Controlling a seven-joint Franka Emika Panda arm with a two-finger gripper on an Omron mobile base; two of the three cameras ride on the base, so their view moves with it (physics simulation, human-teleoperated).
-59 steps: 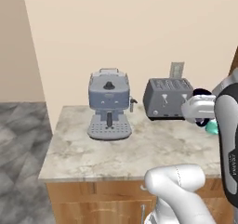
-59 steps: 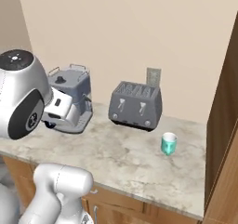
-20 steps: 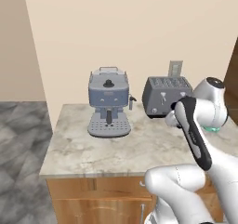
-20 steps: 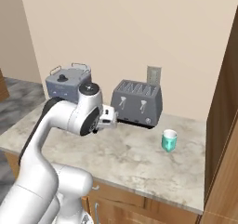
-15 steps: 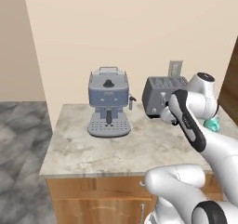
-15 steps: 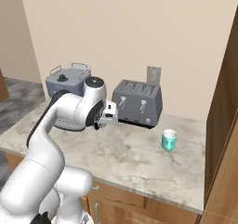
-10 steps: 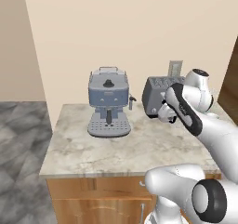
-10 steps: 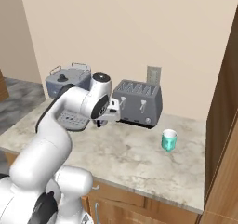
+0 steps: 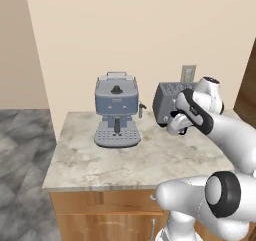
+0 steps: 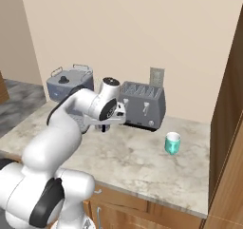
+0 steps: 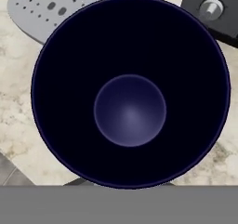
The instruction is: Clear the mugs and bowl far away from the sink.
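Observation:
My gripper (image 9: pixel 179 128) hangs low over the counter just in front of the toaster's left end, shut on the dark navy mug (image 11: pixel 130 93), which sits close up in the hand view. In the right base view the gripper (image 10: pixel 104 126) is between the coffee machine and the toaster, with the mug's dark body (image 10: pixel 103 128) peeking out under the hand. The teal mug (image 10: pixel 172 143) stands upright on the counter to the right of the toaster, well apart from the gripper. The bowl and the sink are out of view.
A blue-grey coffee machine (image 9: pixel 116 110) stands at the back left of the marble counter (image 9: pixel 125 160), and a grey toaster (image 10: pixel 142 104) at the back middle. A tall wooden cabinet side (image 10: pixel 228 128) bounds the counter on the right.
The arm has reached forward with the navy mug, from nearer the robot to the toaster's left front. The teal mug has stayed put.

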